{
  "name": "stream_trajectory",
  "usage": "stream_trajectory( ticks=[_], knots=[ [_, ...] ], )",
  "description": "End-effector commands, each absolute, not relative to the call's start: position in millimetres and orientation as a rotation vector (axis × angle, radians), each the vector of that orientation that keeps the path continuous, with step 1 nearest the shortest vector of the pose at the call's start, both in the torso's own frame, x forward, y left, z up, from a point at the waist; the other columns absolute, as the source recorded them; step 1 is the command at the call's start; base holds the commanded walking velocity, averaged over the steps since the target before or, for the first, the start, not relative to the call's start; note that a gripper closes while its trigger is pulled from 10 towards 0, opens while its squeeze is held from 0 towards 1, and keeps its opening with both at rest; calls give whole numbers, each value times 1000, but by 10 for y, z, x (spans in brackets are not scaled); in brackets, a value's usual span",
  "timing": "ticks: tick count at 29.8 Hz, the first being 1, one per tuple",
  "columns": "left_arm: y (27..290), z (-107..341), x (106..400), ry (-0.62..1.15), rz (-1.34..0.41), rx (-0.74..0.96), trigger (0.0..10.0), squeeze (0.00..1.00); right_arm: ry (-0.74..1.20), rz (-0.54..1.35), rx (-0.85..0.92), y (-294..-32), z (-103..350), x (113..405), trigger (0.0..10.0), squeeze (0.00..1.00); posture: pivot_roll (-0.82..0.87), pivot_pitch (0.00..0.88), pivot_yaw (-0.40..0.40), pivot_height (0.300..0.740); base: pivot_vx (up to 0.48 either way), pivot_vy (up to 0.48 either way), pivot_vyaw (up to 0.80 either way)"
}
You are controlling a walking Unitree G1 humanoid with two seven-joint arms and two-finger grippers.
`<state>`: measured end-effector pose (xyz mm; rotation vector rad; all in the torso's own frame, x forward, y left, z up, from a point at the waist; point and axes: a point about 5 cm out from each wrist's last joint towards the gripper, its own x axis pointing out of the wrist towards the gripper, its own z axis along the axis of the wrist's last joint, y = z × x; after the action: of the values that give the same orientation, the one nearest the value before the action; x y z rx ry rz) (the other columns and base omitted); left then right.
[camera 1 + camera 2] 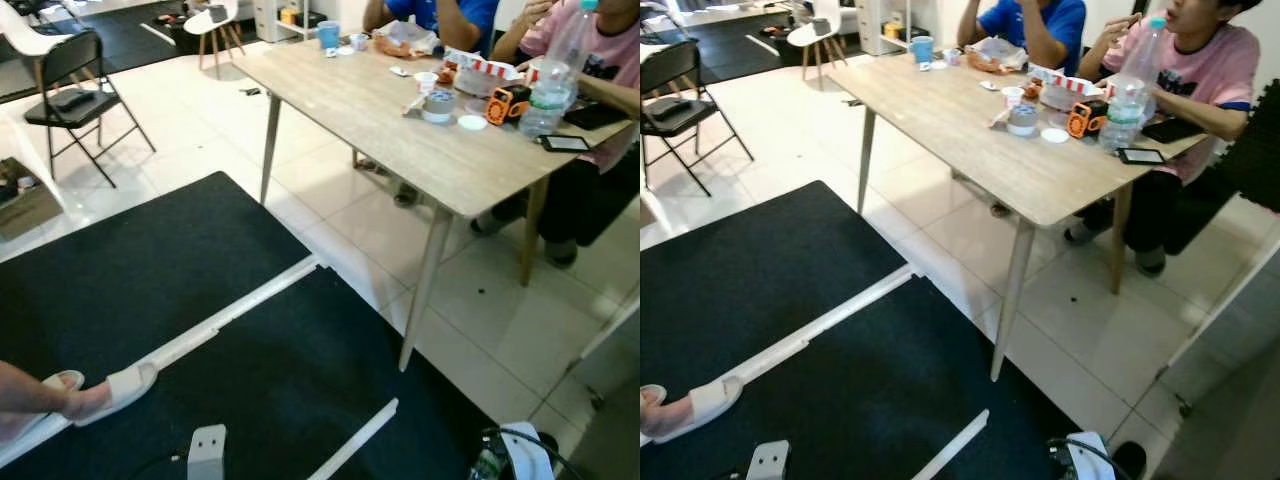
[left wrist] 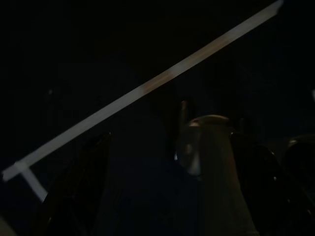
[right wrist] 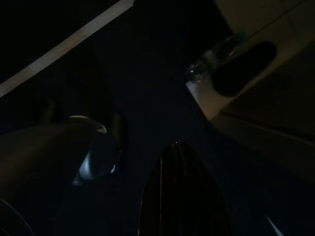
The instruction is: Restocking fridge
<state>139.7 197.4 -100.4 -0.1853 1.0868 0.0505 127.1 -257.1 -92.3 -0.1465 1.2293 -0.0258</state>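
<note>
No fridge is in sight. A clear bottle with a green band (image 3: 209, 64) lies by a dark shoe on the floor at my lower right, and it also peeks in at the head view's bottom edge (image 1: 487, 466). Both arms hang low over the black mat. The left wrist view is very dark; my left gripper (image 2: 172, 191) shows two black fingers (image 2: 81, 189) standing well apart with nothing held. In the right wrist view I make out one black finger (image 3: 182, 191) of the right gripper.
A long wooden table (image 1: 400, 130) on slim legs stands ahead to the right, with cups, food boxes and a water bottle (image 1: 552, 80); people sit behind it. Black mats (image 1: 150, 270) with a white seam (image 1: 230, 318) cover the floor. A person's sandalled foot (image 1: 110, 390) lies left. A folding chair (image 1: 75, 95) stands far left.
</note>
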Motion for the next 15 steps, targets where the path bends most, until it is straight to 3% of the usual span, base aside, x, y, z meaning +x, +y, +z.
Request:
stream_trajectory(
  ticks=[1, 15],
  knots=[
    [1999, -1012, 1364, 1099, 48, -170, 10000, 0, 1209, -3, -151, -2520, -921, 1319, 10000, 0, -42, 0, 26, 740, 307, 0, 0],
    [1998, -1011, 1365, 1101, 34, -159, 10000, 0, 1210, 5, -157, -2513, -927, 1305, 10000, 0, -41, 0, 26, 740, 307, 0, 0]
  ],
)
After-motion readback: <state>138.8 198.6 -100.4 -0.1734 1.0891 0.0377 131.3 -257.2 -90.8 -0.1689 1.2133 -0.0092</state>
